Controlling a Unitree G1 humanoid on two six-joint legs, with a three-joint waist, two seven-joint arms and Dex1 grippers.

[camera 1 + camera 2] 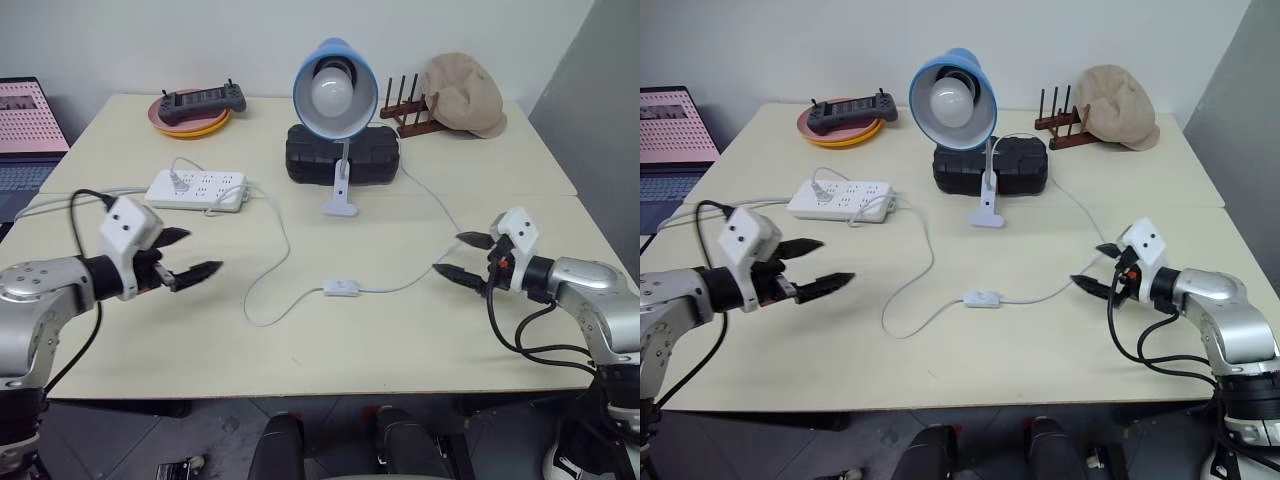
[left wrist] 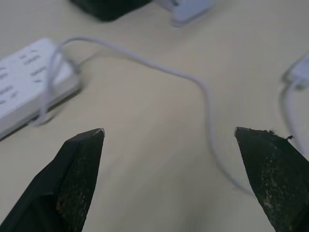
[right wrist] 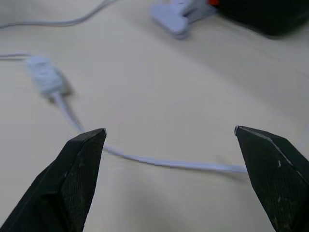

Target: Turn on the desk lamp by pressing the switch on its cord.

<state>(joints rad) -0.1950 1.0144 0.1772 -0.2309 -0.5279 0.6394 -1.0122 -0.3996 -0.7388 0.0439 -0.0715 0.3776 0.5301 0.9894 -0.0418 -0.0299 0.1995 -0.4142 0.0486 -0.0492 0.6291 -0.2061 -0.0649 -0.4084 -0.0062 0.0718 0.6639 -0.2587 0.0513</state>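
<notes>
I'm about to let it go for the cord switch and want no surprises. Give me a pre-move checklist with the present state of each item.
1. Switch lies in plain sight on the table, nothing on top of it: ok.
2. Left gripper open and holding nothing: ok.
3. Right gripper open and holding nothing: ok.
4. Path from either gripper to the switch free of other things, apart from the cord itself: ok.
5. Desk lamp stands upright, bulb unlit, so a press is still needed: ok.
6. Cord plugged into the power strip: cannot tell; a plug sits in it, but whose it is isn't clear.
</notes>
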